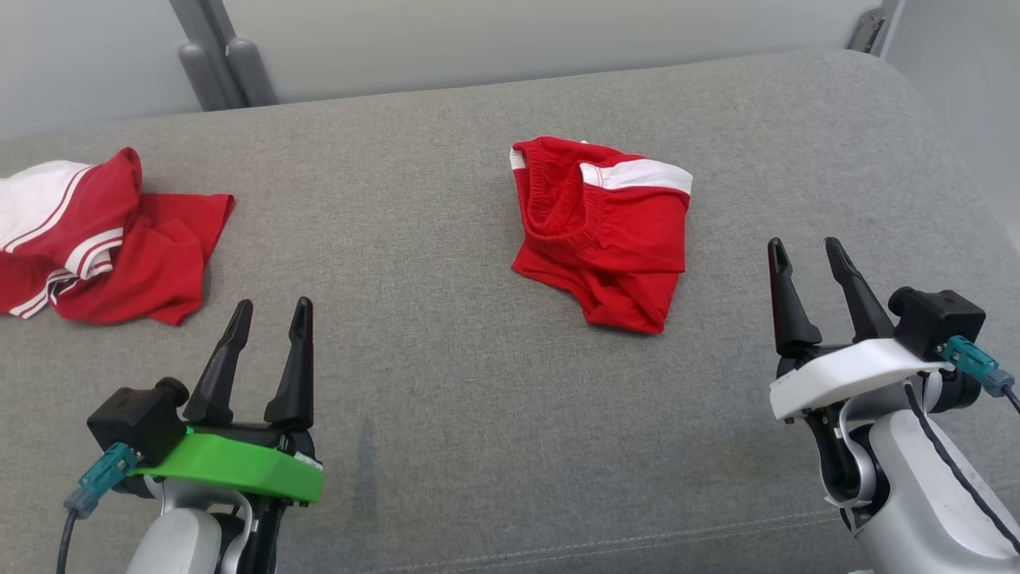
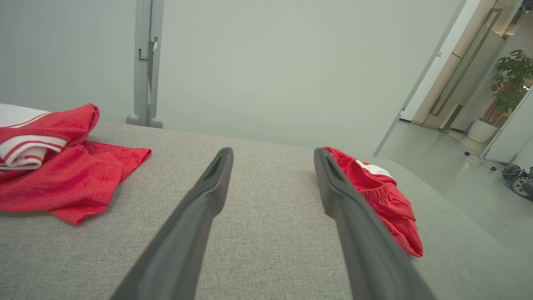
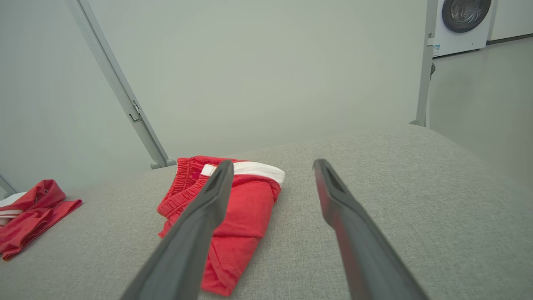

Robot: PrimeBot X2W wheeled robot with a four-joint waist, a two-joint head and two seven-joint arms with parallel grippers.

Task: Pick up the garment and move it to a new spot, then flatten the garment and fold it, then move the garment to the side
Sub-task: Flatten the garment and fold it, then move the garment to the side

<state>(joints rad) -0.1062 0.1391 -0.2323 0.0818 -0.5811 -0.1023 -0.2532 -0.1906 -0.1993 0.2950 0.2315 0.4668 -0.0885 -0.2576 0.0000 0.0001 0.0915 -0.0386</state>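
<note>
Red shorts with a white stripe and an elastic waistband [image 1: 607,231] lie bunched and roughly folded at the middle of the grey cushion [image 1: 446,383]. The left wrist view has the shorts [image 2: 383,200] to the right of its fingers; in the right wrist view the shorts [image 3: 241,208] lie partly behind the left finger. My left gripper [image 1: 271,311] hovers at the lower left, open and holding nothing. My right gripper [image 1: 805,249] hovers at the lower right, open too, a short way right of the shorts.
A second red and white garment [image 1: 96,239] lies crumpled at the cushion's far left edge. Grey metal posts [image 1: 223,72] stand behind the cushion against a pale wall. The cushion's right edge [image 1: 956,159] drops to the floor.
</note>
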